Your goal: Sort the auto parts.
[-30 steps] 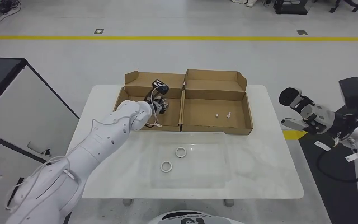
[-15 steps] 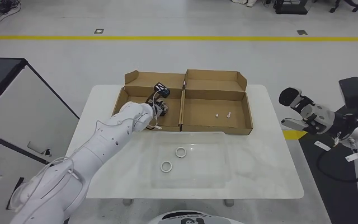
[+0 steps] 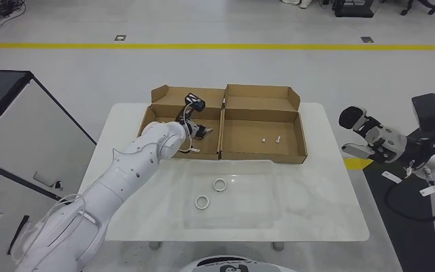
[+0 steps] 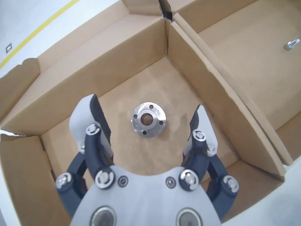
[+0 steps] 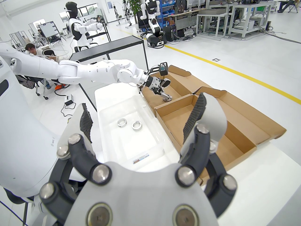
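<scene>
A round silver flange (image 4: 148, 119) with a centre bore and small bolt holes lies flat on the floor of the left cardboard box (image 3: 209, 143). My left gripper (image 4: 146, 105) hangs just above it, open, fingers on either side and not touching it. From the right wrist view, the left gripper (image 5: 162, 92) stands over the flange (image 5: 167, 98). Two silver rings (image 3: 219, 184) (image 3: 202, 201) lie in the clear tray (image 3: 251, 204). Two small metal parts (image 3: 264, 141) (image 3: 277, 139) lie in the right box (image 3: 262, 126). My right gripper (image 5: 143, 104) is open and holds nothing, off the table's right side (image 3: 367, 132).
The two boxes stand side by side at the table's far edge, each with its own wall in the middle, flaps folded open outward. The clear tray takes up the middle front of the white table (image 3: 326, 217). A white cabinet (image 3: 27, 129) stands left of the table.
The left wrist has shifted slightly over the left box, and the flange now lies free under the open fingers. The right arm has not moved.
</scene>
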Available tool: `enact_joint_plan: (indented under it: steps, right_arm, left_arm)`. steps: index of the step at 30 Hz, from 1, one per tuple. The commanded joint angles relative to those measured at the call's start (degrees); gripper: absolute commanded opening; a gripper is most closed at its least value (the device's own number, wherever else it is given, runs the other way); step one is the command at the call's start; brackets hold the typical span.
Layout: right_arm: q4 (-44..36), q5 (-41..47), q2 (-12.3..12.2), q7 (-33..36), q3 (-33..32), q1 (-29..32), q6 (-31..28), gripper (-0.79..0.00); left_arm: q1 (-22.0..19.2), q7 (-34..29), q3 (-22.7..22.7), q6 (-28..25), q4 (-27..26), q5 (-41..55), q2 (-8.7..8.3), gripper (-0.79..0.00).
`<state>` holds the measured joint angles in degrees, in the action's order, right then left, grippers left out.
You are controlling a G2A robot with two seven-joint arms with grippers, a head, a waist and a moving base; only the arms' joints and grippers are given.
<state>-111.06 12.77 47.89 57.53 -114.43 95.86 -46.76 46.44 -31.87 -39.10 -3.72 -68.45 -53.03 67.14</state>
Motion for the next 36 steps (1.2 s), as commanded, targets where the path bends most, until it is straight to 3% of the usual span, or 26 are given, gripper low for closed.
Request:
enact_joint_plan:
  steps: [1,13,21,23,36]
  right_arm:
    - [0.00,0.00,0.00,0.00,0.00,0.00,0.00,0.000]
    - [0.00,0.00,0.00,0.00,0.00,0.00,0.00,0.000]
    - [0.00,0.00,0.00,0.00,0.00,0.00,0.00,0.000]
    - [0.00,0.00,0.00,0.00,0.00,0.00,0.00,0.000]
    - [0.00,0.00,0.00,0.00,0.00,0.00,0.00,0.000]
  left_arm:
    - [1.25,-0.74,-1.95,-0.23,-3.16,0.09,-0.67,0.000]
    - [13.09,-11.28,-12.21,-3.51,-28.96,0.91,-4.74,0.000]
    - [20.34,-16.56,-14.96,-2.56,-42.80,2.08,-5.88,0.000]
    - [21.83,-16.66,-15.07,-1.26,-45.07,3.24,-5.88,0.000]
    - [21.83,-16.66,-15.07,-1.26,-45.07,3.24,-5.88,0.000]
